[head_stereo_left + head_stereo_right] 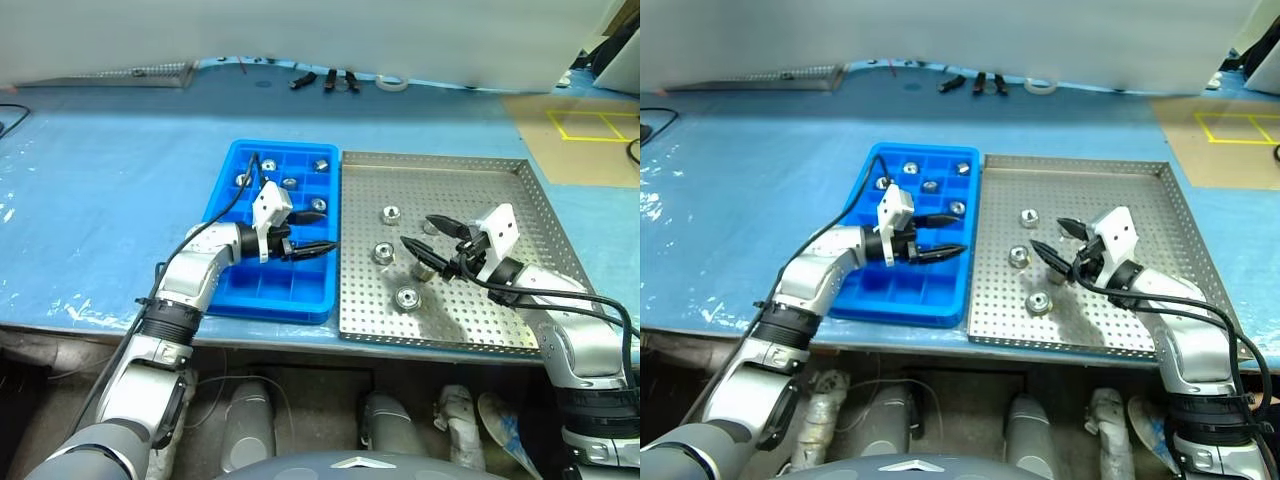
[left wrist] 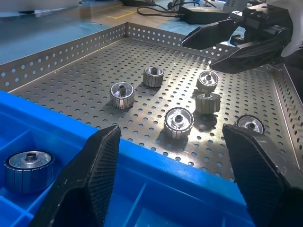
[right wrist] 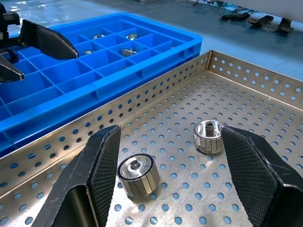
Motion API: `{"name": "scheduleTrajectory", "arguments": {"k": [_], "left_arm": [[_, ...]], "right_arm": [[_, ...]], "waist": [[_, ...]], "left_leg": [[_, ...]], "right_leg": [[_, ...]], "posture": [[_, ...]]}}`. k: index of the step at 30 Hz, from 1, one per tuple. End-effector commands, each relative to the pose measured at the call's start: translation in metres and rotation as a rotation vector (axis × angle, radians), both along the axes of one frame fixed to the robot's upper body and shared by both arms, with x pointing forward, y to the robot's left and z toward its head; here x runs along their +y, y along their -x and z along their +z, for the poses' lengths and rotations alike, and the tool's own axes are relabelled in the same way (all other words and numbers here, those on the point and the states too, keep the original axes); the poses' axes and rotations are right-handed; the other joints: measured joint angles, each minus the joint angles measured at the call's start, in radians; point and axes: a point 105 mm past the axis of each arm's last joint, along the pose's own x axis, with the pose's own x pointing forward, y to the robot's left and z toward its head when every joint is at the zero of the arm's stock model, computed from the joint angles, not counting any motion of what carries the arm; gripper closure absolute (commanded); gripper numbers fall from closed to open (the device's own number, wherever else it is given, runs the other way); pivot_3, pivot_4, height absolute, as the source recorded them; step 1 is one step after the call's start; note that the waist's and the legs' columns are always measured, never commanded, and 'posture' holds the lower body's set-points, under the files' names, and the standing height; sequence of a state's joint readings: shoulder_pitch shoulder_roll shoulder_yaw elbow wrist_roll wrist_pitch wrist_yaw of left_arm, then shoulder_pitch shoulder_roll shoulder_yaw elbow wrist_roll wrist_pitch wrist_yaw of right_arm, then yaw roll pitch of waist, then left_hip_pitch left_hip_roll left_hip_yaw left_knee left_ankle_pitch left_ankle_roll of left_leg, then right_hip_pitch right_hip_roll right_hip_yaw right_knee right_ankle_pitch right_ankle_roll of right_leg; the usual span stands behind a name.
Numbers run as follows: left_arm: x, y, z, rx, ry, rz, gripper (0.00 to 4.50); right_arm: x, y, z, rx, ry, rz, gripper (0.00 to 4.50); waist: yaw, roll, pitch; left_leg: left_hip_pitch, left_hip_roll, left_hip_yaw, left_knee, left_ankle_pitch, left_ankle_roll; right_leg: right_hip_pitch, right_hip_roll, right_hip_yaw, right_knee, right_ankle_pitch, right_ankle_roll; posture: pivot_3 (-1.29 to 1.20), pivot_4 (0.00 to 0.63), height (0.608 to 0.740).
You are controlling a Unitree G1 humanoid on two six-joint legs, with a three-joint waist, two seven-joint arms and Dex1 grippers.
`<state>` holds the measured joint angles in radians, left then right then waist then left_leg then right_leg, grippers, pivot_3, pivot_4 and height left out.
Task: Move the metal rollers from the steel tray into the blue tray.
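Left of the steel tray, touching it: the blue tray, rollers in far compartments, left gripper above, agape, empty. In the steel tray: metal rollers near its middle, standing on end; right gripper spread, empty.

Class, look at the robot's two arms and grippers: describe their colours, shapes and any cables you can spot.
Both arms are silver-grey, rounded segments with black ribbed joint bands. Each wrist carries a white block. The left gripper and right gripper each have two black pointed fingers with a fine textured inner face. Thin black cables loop along both forearms.
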<state>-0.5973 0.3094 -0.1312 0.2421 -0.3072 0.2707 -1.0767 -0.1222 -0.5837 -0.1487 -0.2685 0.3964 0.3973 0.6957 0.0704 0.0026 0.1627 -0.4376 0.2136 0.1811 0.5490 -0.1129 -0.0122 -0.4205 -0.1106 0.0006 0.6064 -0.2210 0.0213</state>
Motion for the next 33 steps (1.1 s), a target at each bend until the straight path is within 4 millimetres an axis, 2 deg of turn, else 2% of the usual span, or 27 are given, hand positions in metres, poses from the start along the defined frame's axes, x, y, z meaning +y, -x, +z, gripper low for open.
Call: {"name": "scheduleTrajectory", "arguments": {"k": [1, 7, 33], "left_arm": [[-0.0046, -0.0010, 0.0146, -0.053, 0.016, -0.025, 0.89], [-0.0033, -0.0053, 0.0216, -0.052, 0.034, -0.018, 0.89], [-0.0076, -0.0033, 0.0160, -0.027, 0.020, -0.052, 0.89]], "right_arm": [[0.0010, 0.0030, 0.0165, -0.071, -0.008, 0.000, 0.95], [0.0004, 0.0032, 0.0162, -0.071, -0.009, -0.009, 0.95], [-0.0025, 0.0094, 0.0170, -0.074, -0.006, -0.036, 0.95]], "waist": [[0.000, 0.000, 0.000], [0.000, 0.000, 0.000], [-0.002, 0.000, 0.000]], "left_leg": [[0.000, 0.000, 0.000, 0.000, 0.000, 0.000], [0.000, 0.000, 0.000, 0.000, 0.000, 0.000], [0.000, 0.000, 0.000, 0.000, 0.000, 0.000]], "right_leg": [[0.000, 0.000, 0.000, 0.000, 0.000, 0.000], [0.000, 0.000, 0.000, 0.000, 0.000, 0.000], [0.000, 0.000, 0.000, 0.000, 0.000, 0.000]], "posture": [[-0.12, 0.150, 0.740], [-0.13, 0.150, 0.740], [-0.18, 0.150, 0.740]]}}
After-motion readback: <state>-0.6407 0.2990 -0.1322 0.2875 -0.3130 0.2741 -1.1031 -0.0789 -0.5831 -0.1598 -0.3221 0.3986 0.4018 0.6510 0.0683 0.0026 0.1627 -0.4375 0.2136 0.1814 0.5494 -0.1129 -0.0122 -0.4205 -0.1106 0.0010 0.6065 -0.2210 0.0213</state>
